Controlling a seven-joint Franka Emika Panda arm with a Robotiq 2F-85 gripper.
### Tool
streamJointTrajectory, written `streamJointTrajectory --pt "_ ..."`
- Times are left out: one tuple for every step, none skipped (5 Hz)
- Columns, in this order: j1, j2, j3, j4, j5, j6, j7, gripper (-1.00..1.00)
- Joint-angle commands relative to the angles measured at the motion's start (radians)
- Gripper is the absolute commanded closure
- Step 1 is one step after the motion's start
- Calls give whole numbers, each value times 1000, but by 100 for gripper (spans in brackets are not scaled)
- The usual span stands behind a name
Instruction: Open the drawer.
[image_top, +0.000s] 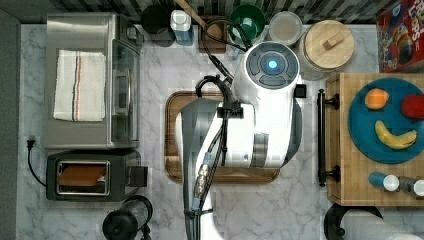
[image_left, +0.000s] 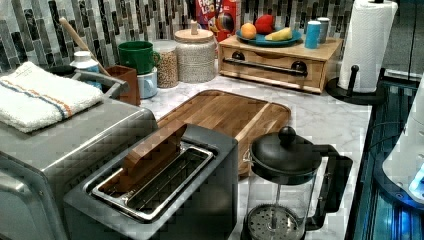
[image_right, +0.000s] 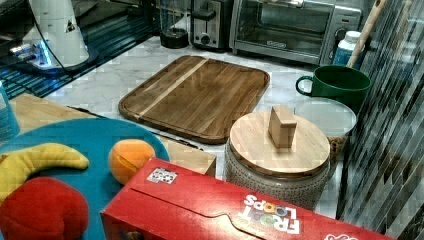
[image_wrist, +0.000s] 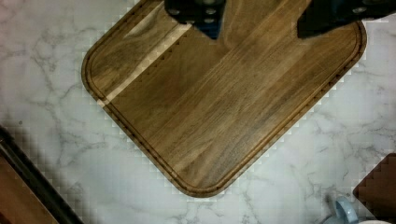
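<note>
1. You see the drawer (image_left: 272, 64) shut in its light-wood box, the front flush with the frame, at the far end of the marble counter (image_left: 320, 120) beyond the brown wooden tray (image_left: 225, 117) in the left view.
2. Its long black bar handle (image_top: 321, 137) runs across the front on two posts, facing the tray.
3. On top of the drawer box sits a blue plate (image_top: 367, 132) with a banana (image_top: 395, 137), an orange (image_top: 376, 98) and a red fruit (image_top: 413, 106).
4. Your gripper (image_wrist: 261, 18) hangs above the tray, apart from the handle; the two dark fingers (image_wrist: 196, 11) stand spread with nothing between them, as far as the wrist view lets you judge.
5. The white arm (image_top: 265, 107) covers most of the tray in the top view.
</note>
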Motion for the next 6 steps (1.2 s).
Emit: streamJointTrajectory --pt "0 0 0 0 0 1 -2 -100" --pt "-8 -4 4 -30 -1 28 -57 -100" --pt "-15 -15 -7 -71 -20 79 -158 -100" --pt "-22 -4 -28 -60 -36 58 -299 -100" --pt "-34 -5 -38 -85 -84 84 -458 -100" --pt "-58 -15 -61 -126 -92 147 -640 -100"
